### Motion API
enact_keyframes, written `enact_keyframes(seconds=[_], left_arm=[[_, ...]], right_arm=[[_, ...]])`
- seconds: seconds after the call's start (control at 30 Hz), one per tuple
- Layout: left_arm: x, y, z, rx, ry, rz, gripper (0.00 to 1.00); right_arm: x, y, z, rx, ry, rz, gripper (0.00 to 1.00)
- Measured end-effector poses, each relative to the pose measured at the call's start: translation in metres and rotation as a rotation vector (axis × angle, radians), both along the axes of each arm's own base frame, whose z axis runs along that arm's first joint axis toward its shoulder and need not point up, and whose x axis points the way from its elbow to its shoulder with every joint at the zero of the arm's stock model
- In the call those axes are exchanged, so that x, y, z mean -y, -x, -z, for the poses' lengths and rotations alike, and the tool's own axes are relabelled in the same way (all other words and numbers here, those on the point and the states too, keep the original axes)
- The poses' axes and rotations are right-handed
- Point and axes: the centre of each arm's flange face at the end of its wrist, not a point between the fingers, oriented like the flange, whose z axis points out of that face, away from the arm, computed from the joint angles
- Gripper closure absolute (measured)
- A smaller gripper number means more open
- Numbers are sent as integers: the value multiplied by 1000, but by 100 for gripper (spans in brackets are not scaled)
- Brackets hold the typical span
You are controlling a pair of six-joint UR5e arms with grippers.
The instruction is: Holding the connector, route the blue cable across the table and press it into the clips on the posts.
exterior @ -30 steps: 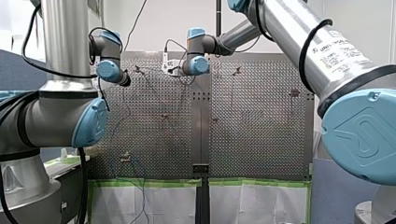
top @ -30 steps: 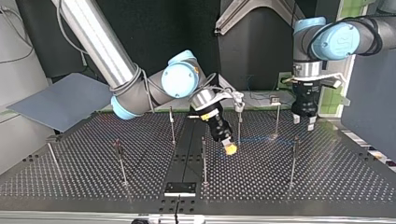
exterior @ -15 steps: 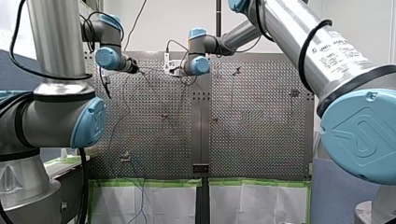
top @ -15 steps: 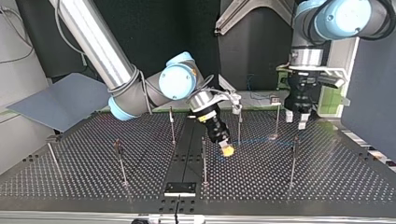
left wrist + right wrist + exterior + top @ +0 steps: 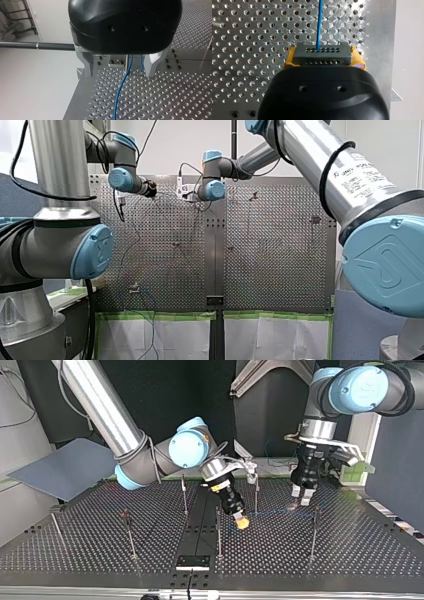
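Pinching the connector (image 5: 322, 53) between yellow pads (image 5: 289, 58), the right gripper (image 5: 323, 57) has the blue cable (image 5: 319, 25) running straight ahead; the left gripper (image 5: 121, 67) straddles it, fingers (image 5: 87, 66) spread.

Place: a robot lab.
Table: a metal table (image 5: 350, 555) full of small holes, with thin posts (image 5: 218, 532) standing on it.
Machines: two big silver and blue robot arms (image 5: 100, 405) reach over it.

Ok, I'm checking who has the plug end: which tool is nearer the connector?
Right. My right tool is shut on the connector; my left tool stands apart toward the top view's right, open around the blue cable.
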Motion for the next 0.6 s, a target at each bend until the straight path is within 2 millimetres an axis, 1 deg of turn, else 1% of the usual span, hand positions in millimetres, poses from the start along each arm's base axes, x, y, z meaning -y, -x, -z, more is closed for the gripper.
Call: enact_keyframes(seconds=[0.37, 0.6], left_arm=[[7, -36, -5, 2, -17, -10, 0], [12, -49, 0, -8, -42, -21, 0]], right_arm=[[0, 0, -1, 0, 2, -4, 100], [1, 0, -2, 2, 2, -3, 100]])
